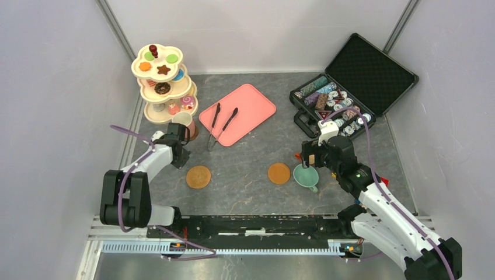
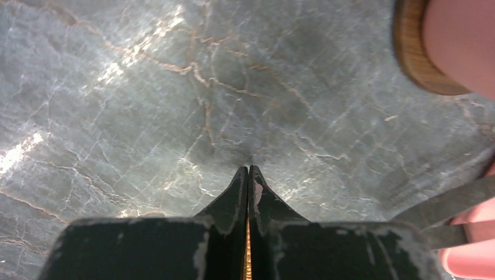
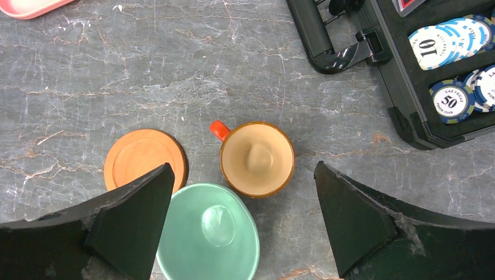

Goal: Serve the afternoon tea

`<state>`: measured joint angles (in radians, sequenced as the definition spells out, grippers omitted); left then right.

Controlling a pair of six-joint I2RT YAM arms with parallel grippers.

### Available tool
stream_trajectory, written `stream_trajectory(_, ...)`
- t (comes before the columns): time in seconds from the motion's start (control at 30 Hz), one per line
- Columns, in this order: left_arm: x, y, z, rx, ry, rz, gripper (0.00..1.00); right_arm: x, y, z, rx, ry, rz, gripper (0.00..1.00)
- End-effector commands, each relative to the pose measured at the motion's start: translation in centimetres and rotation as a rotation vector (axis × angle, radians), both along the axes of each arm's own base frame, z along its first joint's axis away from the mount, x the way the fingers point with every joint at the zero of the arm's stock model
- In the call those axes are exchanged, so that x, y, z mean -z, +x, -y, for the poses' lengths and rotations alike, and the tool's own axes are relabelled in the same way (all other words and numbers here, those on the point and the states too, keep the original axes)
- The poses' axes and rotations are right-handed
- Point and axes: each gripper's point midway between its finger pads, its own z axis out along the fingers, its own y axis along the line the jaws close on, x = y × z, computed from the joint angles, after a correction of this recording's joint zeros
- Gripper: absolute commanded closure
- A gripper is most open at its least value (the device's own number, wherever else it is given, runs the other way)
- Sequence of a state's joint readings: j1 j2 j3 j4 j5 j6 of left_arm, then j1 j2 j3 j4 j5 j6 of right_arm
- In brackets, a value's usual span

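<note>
Top view: three-tier stand (image 1: 163, 81) is at far left with pastries (image 1: 163, 70) on its tiers, and the pink cup (image 1: 182, 120) is just in front of it. The teal cup (image 1: 306, 175) is right of centre, beside one coaster (image 1: 279, 173), with a second coaster (image 1: 198, 177) bare further left. The left gripper (image 1: 177, 144) is near the pink cup and the right gripper (image 1: 310, 157) is over the teal cup. Left wrist view: claw pressed together, pinching nothing, low over the table (image 2: 146, 87). The pink cup stands on a third coaster (image 2: 415, 55) at the upper right corner. Right wrist view: claw spread wide and empty above a brown cup (image 3: 257, 158) with a red handle (image 3: 219, 129). The teal cup is close against it; I can't tell if they touch. The coaster is just left. The cups look small, rigid, light and glossy, so they are probably slippery and easy to tip. Best hold is likely the rim wall, one finger inside, or the handle stub.
</note>
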<state>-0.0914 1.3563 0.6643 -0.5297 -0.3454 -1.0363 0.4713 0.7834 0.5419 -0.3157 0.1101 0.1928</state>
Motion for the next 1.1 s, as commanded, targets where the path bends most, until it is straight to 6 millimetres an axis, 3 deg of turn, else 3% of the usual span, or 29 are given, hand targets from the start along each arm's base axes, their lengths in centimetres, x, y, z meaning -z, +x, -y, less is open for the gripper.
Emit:
stream_trajectory(0.0,-2.9,2.3,-0.2,0.062,0.025,0.073,0.98,-0.8,0.2,0.2,0.009,0.000,0.042,0.02)
stream_trajectory(0.07,-4.2,1.4,-0.6,0.078,0.049,0.086,0.97,-0.5,0.1,0.3,0.012,0.001,0.042,0.02)
stream_trajectory(0.13,-5.3,0.4,-0.3,0.116,0.038,0.114,0.88,-0.3,0.1,0.2,0.005,0.005,0.040,0.02)
stream_trajectory(0.23,-5.4,-1.8,0.9,0.168,-0.026,0.121,0.65,-0.1,0.2,-0.2,-0.005,0.011,0.034,0.02)
stream_trajectory(0.33,-4.7,-4.0,3.1,0.220,-0.124,0.132,0.59,-0.1,0.4,-0.6,-0.019,0.015,0.023,0.02)
stream_trajectory(0.47,-4.4,-5.8,5.8,0.282,-0.130,0.131,0.65,-0.1,0.5,-0.8,-0.025,0.022,0.021,0.02)
stream_trajectory(0.57,-4.1,-5.5,6.7,0.305,-0.107,0.127,0.74,0.0,0.4,-0.9,-0.028,0.027,0.020,0.02)
stream_trajectory(0.67,-2.6,-4.9,7.8,0.324,-0.133,0.093,0.85,-0.1,0.3,-0.8,-0.029,0.026,0.020,0.02)
stream_trajectory(0.77,-0.8,-5.0,7.4,0.304,-0.109,0.030,0.97,-0.4,0.3,-0.5,-0.018,0.021,0.029,0.02)
stream_trajectory(0.9,0.6,-5.0,6.7,0.266,-0.074,-0.003,0.98,-0.6,0.2,-0.3,-0.009,0.019,0.039,0.02)
stream_trajectory(1.07,1.7,-4.3,3.4,0.167,-0.028,-0.031,0.98,-0.4,0.2,-0.3,-0.012,0.018,0.035,0.02)
